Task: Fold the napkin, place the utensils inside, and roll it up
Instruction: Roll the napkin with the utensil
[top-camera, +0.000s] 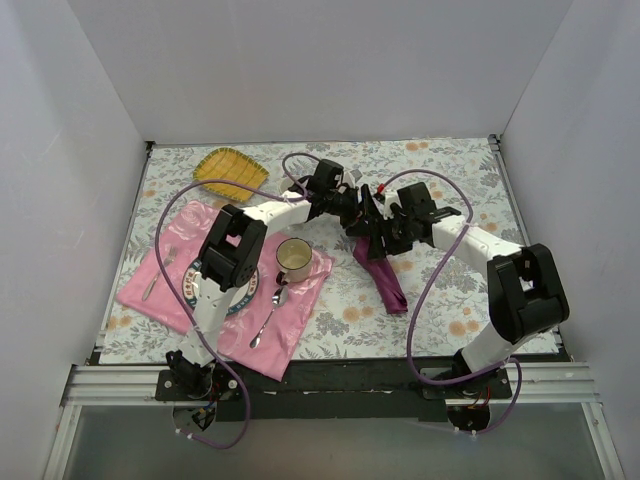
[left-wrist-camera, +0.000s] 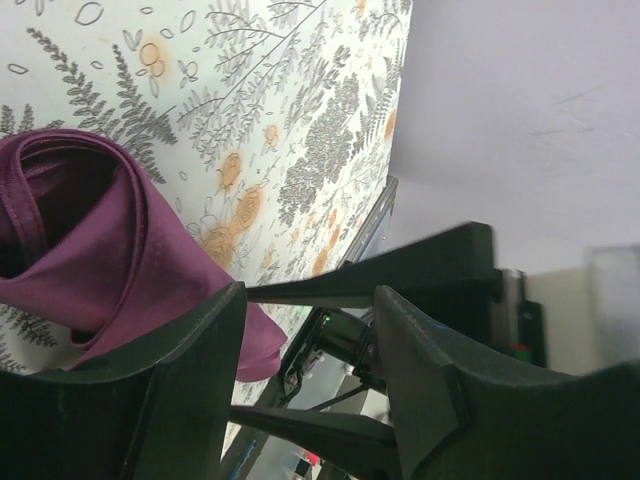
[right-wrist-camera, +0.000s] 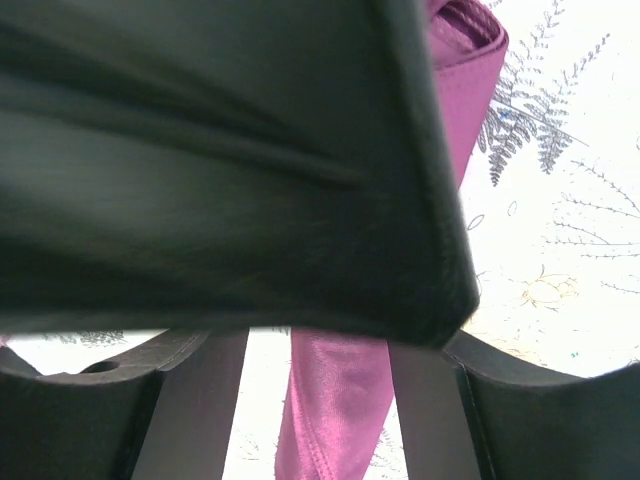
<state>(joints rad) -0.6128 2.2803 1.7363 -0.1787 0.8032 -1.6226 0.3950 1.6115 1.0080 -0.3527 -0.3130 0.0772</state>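
2 risks: left gripper and right gripper, both spread, could collide; the loose napkin may unroll.

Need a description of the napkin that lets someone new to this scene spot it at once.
Start at the floral table and look just right of its centre, where a narrow cloth roll lies angled toward the near edge. That is the napkin. It is shiny, dark magenta and rolled up, unlike the lighter pink placemat, which lies flat on the left under the mug.
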